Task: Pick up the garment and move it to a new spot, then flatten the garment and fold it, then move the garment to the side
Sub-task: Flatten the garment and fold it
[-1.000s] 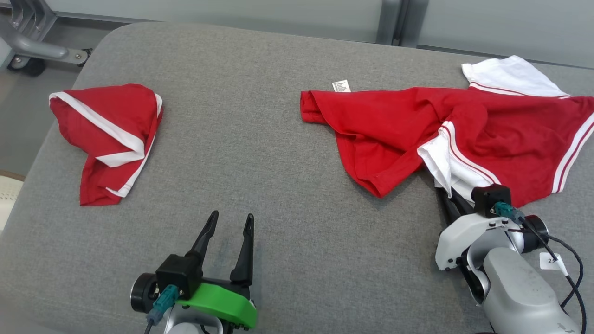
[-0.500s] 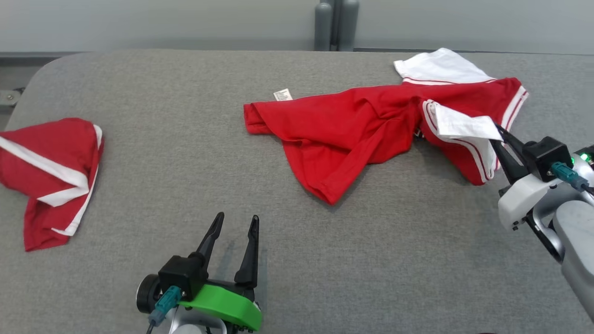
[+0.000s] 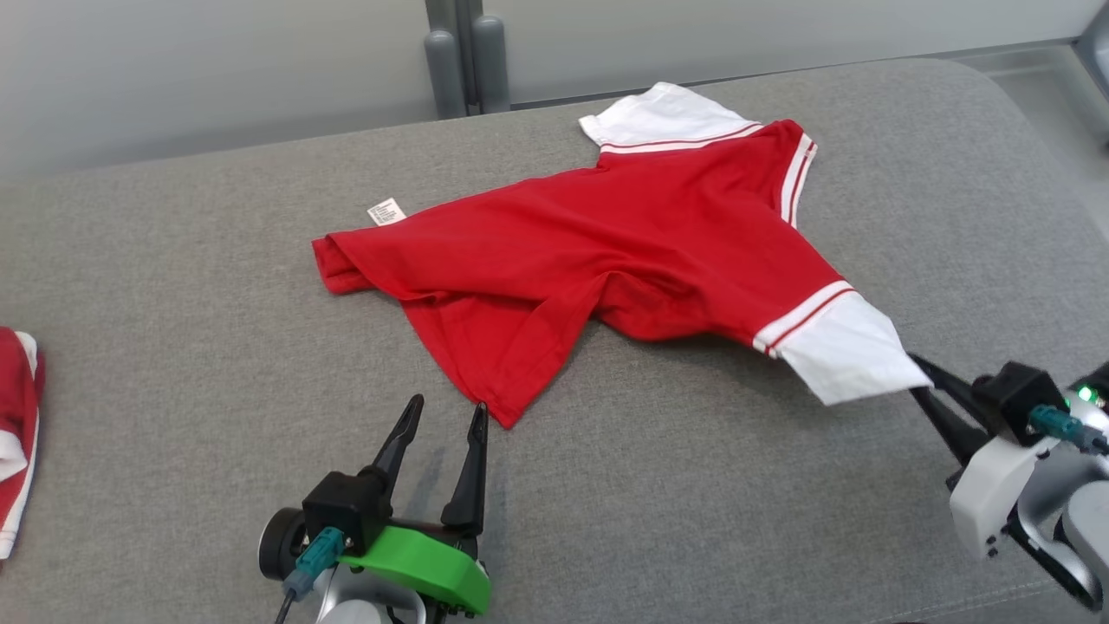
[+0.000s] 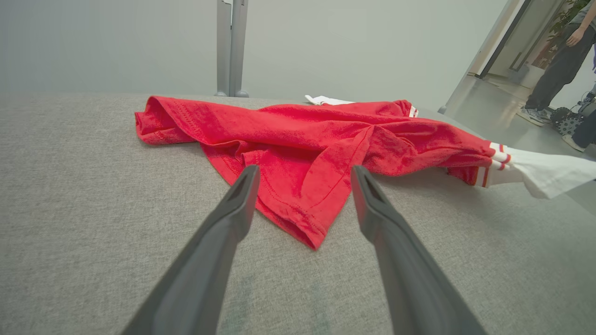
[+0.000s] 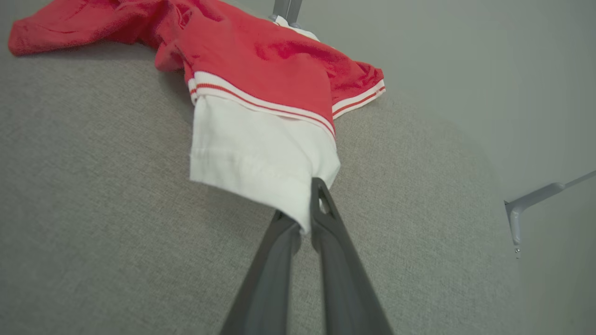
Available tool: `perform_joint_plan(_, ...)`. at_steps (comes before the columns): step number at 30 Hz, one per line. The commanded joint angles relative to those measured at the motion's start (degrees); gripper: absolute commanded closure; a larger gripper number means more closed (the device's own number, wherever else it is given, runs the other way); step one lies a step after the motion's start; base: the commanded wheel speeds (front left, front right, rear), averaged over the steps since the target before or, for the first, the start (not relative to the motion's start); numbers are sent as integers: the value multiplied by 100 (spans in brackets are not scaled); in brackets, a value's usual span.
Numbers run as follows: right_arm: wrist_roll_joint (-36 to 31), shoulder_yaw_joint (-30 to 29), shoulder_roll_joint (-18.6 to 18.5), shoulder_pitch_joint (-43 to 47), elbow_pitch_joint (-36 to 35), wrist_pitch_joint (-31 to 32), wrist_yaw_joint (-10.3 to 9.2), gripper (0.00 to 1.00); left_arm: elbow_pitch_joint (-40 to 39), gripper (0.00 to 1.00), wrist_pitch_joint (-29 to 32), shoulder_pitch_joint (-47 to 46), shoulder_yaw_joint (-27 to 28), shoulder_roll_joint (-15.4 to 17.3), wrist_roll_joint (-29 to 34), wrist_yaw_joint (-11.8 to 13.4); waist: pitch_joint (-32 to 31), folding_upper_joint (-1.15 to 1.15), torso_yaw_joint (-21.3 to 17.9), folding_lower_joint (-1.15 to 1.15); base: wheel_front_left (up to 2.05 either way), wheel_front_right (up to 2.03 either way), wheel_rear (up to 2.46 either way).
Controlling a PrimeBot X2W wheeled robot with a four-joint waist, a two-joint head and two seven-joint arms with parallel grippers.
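**Sleeve pulled out to the right, shirt now spread wider**

Since a moment ago, the white sleeve has come off the red body and now sticks out to the right. The head camera has also turned, so everything sits further left.

At the far left edge of the head view lies another red and white cloth. The left gripper rests near the front with its two dark fingers wide apart and nothing between them. The left wrist view shows the near corner of the red shirt lying just past those fingers.

The shirt lies in the middle of the grey padded top, which looks rough and woven. The cloth is soft and wrinkled, with thin red and white stripes by each sleeve. A small white tag sticks out on the far left side; its writing is too small to read.

The right gripper is pinched tight on the sleeve's edge, and the right wrist view shows it close up, lifted off the top. At the far right, the left wrist view shows a person standing on a shiny floor.
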Motion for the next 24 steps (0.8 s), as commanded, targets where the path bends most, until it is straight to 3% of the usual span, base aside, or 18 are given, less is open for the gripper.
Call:
perform_joint_plan(1,163,63,90,260,92,20,-10,0,53,0,4,-97,50,27,82,-38,18,-1,-227,0,0,0,0)
perform_joint_plan(9,896,350,276,679,-113,-433,-10,0,174,0,3,-140,164,26,257,-120,99,-1,-358,0,0,0,0)
perform_joint_plan(14,911,-108,455,734,16,-646,-9,0,322,0,4,-214,124,27,315,-173,162,-1,-469,0,0,0,0)
perform_joint_plan(24,319,-1094,1309,647,141,-709,-9,0,872,0,4,-629,18,28,403,-77,413,-1,-668,0,0,0,0)
